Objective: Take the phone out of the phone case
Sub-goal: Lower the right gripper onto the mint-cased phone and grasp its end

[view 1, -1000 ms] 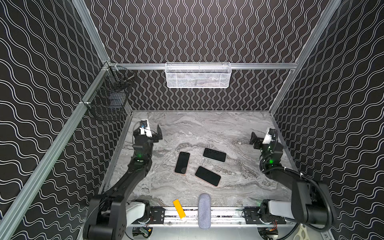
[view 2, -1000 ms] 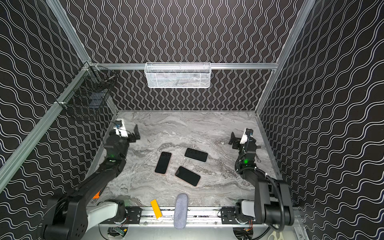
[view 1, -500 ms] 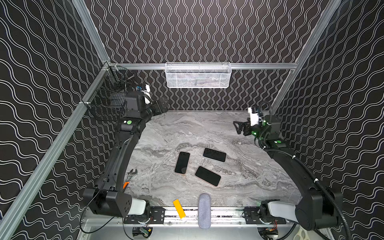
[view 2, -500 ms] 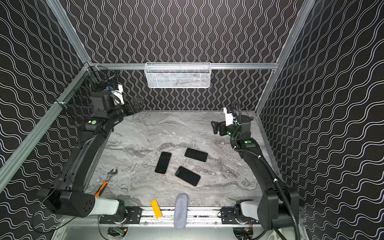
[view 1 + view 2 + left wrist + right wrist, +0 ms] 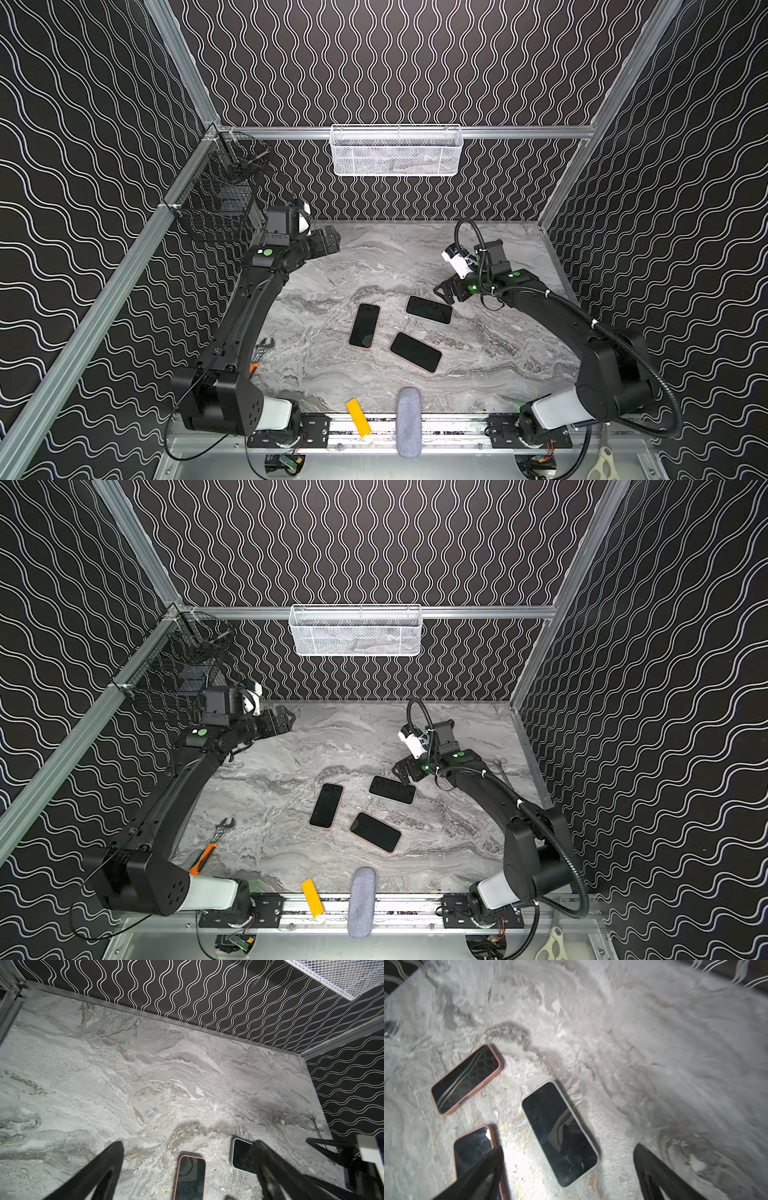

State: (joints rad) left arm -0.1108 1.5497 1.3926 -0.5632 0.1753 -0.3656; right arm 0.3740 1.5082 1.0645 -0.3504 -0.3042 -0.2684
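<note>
Top view: right gripper (image 5: 444, 293) now nearer phone (image 5: 429, 309)

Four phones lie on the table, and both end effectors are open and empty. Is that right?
Not four: three. A top view shows the left phone, the back phone and the front phone on the table. The left end effector and right end effector are open and empty, as you said.
</note>
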